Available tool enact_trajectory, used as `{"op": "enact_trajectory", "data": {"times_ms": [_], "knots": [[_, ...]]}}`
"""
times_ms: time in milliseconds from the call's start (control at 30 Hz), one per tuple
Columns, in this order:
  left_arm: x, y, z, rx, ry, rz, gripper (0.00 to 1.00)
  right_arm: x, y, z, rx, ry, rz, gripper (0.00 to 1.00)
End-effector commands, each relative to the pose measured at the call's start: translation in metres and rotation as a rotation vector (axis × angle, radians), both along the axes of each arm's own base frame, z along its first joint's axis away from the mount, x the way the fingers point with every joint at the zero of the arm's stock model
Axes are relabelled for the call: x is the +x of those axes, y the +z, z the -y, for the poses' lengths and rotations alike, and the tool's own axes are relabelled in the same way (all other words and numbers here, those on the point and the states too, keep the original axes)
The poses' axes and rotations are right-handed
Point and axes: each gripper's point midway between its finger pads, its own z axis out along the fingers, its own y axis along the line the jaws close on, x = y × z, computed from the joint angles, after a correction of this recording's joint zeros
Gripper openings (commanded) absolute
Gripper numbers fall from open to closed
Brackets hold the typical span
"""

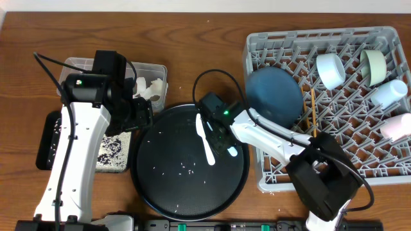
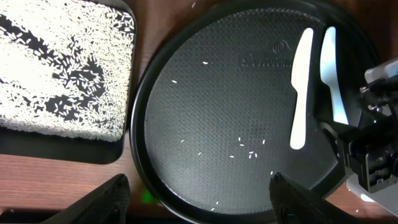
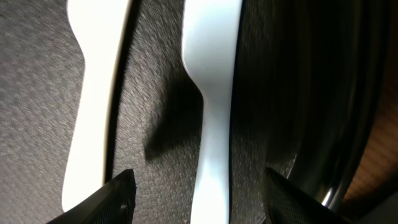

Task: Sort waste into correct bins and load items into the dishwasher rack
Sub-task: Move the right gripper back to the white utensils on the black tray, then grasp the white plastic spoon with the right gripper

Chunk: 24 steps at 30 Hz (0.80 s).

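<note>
Right gripper [image 3: 202, 196], fingers apart, over two knives [image 3: 211, 68]. Probably light, stiff, slick plastic, so pinch across the narrow handle. Left gripper [image 2: 202, 202] fingers are apart too.

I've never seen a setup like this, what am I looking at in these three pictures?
Two white robot arms work at a wooden table. One picture looks down from above; the other two come from cameras on each wrist. A round black tray carries two white knives and stray rice. Beside it sit a flat tray of rice, a clear tub with napkins, and a grey rack holding a blue dish and cups. The right gripper hangs open over one knife; the left gripper is open. Nothing is held.
</note>
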Motion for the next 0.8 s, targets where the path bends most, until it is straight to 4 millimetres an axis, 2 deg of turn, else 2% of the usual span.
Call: {"op": "enact_trajectory", "data": {"times_ms": [0,167,433,767], "knots": [[-0.001,-0.001,-0.002,0.008,0.016,-0.007,0.73,-0.002,-0.008,0.002,-0.025,-0.028,-0.01,0.61],[-0.001,-0.001,-0.002,0.008,0.016,-0.004,0.73,-0.007,-0.016,0.006,-0.051,-0.072,-0.039,0.59],[0.001,-0.001,-0.002,0.008,0.016,0.0,0.73,-0.02,-0.017,0.019,-0.103,-0.116,-0.09,0.55],[0.001,-0.001,-0.002,0.008,0.016,0.0,0.73,-0.024,-0.016,0.023,-0.122,-0.116,-0.108,0.29]]}}
